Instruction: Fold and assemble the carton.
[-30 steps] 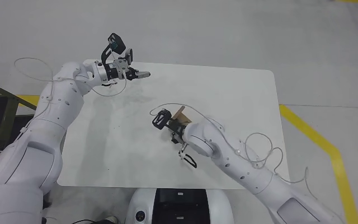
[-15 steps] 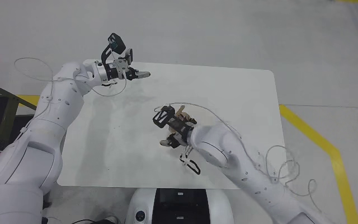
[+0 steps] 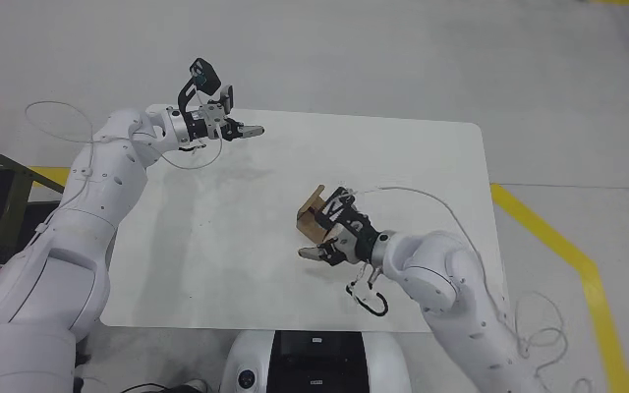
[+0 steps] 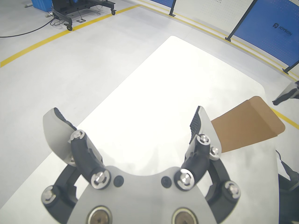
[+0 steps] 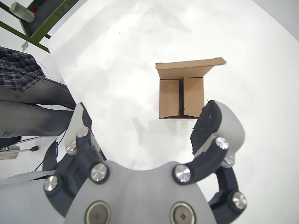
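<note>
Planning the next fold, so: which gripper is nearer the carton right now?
Right. The right gripper hangs open just beside the carton, one finger by its corner. The left gripper is open near the table's far edge, well away from it.

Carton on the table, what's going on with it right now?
The brown carton sits free on the white table, its two inner flaps folded in and the long lid flap open. The right gripper is open just beside it, gripping nothing. The left gripper is open, apart near the table's far corner.
</note>
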Robot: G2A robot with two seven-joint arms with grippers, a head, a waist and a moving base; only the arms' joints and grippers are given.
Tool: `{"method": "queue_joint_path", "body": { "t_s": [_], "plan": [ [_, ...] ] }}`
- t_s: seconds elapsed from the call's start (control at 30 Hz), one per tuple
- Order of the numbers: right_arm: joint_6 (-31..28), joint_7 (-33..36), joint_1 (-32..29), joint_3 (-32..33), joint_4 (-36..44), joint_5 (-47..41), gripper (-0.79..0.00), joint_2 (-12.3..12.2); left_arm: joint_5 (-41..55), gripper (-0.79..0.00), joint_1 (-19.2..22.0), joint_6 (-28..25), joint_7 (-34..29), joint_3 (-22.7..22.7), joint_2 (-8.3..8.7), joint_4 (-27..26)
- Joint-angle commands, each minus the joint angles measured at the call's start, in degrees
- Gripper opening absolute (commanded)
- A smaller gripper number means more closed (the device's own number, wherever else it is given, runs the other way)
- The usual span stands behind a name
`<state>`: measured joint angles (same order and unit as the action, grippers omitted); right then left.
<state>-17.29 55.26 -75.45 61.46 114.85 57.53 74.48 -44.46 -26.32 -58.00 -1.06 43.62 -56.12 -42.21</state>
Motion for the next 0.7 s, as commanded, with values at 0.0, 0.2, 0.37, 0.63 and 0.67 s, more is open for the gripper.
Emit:
{"method": "queue_joint_path", "body": {
  "t_s": [0.0, 0.2, 0.37, 0.63, 0.67],
  "plan": [
    [-1.45, -1.3, -1.98, 2.16, -0.03, 1.61, 0.0, -0.58, 0.0, 0.0, 0.0, 0.0, 0.0, 0.0, 0.0, 0.0],
    [-6.71, -5.8, -4.88, 5.27, -4.03, 3.36, 0.0, -1.68, 0.0, 0.0, 0.0, 0.0, 0.0, 0.0, 0.0, 0.0],
    [-10.33, -9.98, -4.06, 4.92, -8.66, 3.33, 0.0, -1.96, 0.0, 0.0, 0.0, 0.0, 0.0, 0.0, 0.0, 0.0],
    [-11.86, -12.48, -3.3, 4.35, -10.21, 2.8, 0.0, -1.96, 0.0, 0.0, 0.0, 0.0, 0.0, 0.0, 0.0, 0.0],
    [-11.86, -12.48, -3.3, 4.35, -10.21, 2.8, 0.0, -1.96, 0.0, 0.0, 0.0, 0.0, 0.0, 0.0, 0.0, 0.0]
  ]
}}
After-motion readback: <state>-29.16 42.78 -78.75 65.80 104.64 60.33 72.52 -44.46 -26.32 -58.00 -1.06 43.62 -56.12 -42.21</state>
